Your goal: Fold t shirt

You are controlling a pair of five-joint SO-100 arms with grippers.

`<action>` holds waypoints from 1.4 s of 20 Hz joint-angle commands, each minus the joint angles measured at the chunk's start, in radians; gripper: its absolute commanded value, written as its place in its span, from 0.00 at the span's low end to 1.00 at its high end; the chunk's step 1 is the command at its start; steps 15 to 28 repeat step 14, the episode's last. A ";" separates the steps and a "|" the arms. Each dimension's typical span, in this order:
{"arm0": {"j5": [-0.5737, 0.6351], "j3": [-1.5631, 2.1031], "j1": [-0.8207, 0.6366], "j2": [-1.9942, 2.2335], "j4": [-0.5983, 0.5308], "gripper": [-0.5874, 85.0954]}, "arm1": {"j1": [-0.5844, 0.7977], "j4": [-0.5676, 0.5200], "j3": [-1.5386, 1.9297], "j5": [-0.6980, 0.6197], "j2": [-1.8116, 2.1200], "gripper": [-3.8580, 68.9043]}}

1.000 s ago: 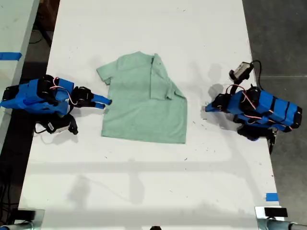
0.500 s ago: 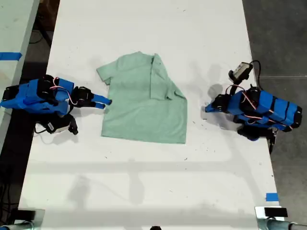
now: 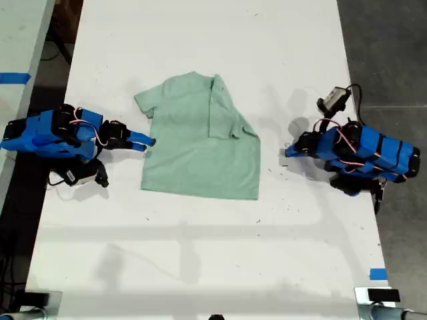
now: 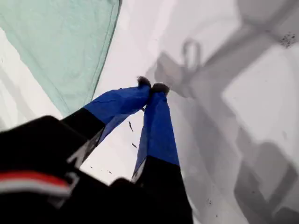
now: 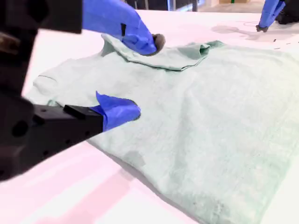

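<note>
The table [image 3: 200,253] is white and bare along its near edge, with faint speckling. The t shirt [image 3: 200,143] lies flat at mid-table, its sleeve on the exterior view's right folded inward over the body; the folded flap hides what lies under it. Your second gripper [image 5: 140,77] sits at the shirt's edge on the exterior view's left [image 3: 148,141], jaws parted over the cloth, nothing pinched between them; its own black body blocks part of the second wrist view. Your first gripper [image 4: 152,87] rests on bare table at the exterior view's right [image 3: 288,151], apart from the shirt, tips clenched together on nothing. Its lower housing blocks much of the first wrist view.
</note>
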 commanded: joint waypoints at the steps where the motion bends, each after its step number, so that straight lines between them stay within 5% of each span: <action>1: -0.020 0.009 -0.018 0.008 -0.011 0.22 | -0.009 0.002 0.037 0.009 0.011 0.08; 28: -0.020 0.009 -0.018 0.008 -0.011 0.22 | -0.017 0.002 0.037 0.008 0.011 0.08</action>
